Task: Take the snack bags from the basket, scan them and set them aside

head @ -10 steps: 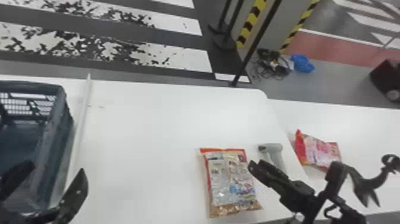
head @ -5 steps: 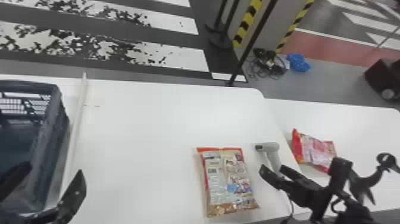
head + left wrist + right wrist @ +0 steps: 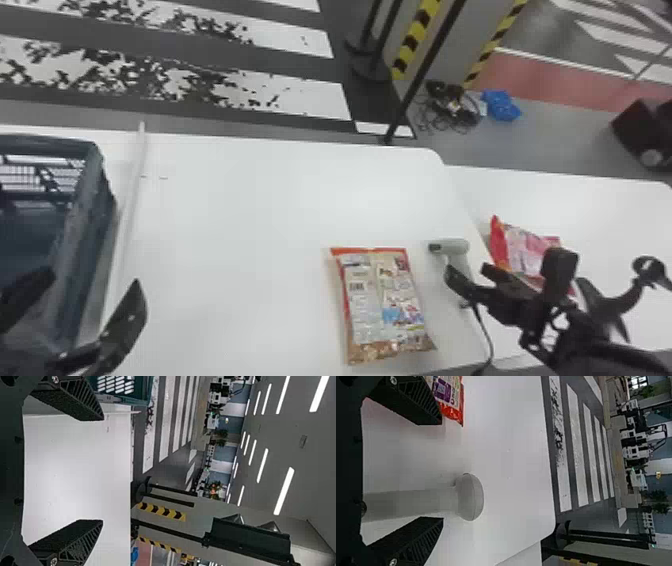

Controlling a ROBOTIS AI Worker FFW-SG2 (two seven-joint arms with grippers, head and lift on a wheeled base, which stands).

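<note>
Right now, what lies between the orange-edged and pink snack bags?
In the head view, the scanner lies between, with the right gripper beside it.

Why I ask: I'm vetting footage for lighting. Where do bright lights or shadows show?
Left wrist view: ceiling strip lights shine bright white; right wrist view: soft, faint shading on the tabletop near the scanner; head view: a faint shadow beside the snack bag.

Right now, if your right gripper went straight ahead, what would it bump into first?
Probably the grey scanner: its handle shows between the open jaws of the right gripper, though I can't tell exactly how close.
</note>
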